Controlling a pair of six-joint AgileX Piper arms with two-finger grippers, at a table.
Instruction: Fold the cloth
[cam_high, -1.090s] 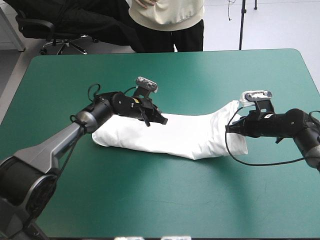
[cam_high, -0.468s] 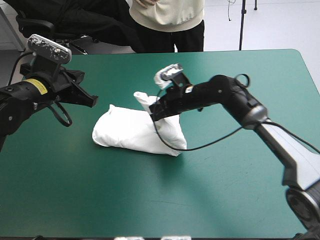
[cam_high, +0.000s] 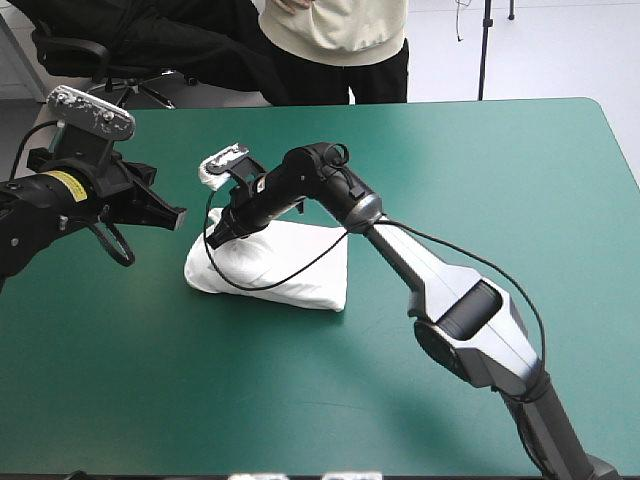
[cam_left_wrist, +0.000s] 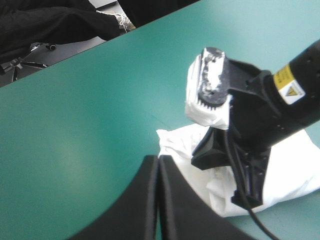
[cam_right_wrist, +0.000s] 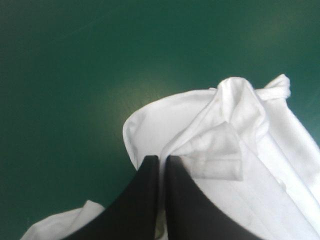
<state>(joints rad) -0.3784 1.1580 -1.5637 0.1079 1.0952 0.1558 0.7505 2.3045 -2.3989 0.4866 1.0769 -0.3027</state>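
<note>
The white T-shirt (cam_high: 290, 265) lies as a short folded bundle left of the table's middle. My right arm reaches across it, and the right gripper (cam_high: 220, 235) sits low over the bundle's left end, shut on the T-shirt's folded-over layer. In the right wrist view the right gripper (cam_right_wrist: 161, 159) stands all but shut, with the T-shirt (cam_right_wrist: 220, 125) crumpled ahead of it. My left gripper (cam_high: 180, 214) hangs shut and empty above the cover, left of the bundle. The left wrist view shows the left gripper (cam_left_wrist: 159, 160) as one arch, the right gripper (cam_left_wrist: 230, 170) and the T-shirt (cam_left_wrist: 295, 170) beyond it.
Bare teal-green cover (cam_high: 480, 200) stretches to the right of the bundle and along the near side (cam_high: 300, 400). The table's left edge (cam_high: 30, 190) runs close under my raised left arm.
The right gripper carried the T-shirt's right end over to the left, halving the bundle's length. The left gripper had let go and risen to the left; it has barely moved since.
</note>
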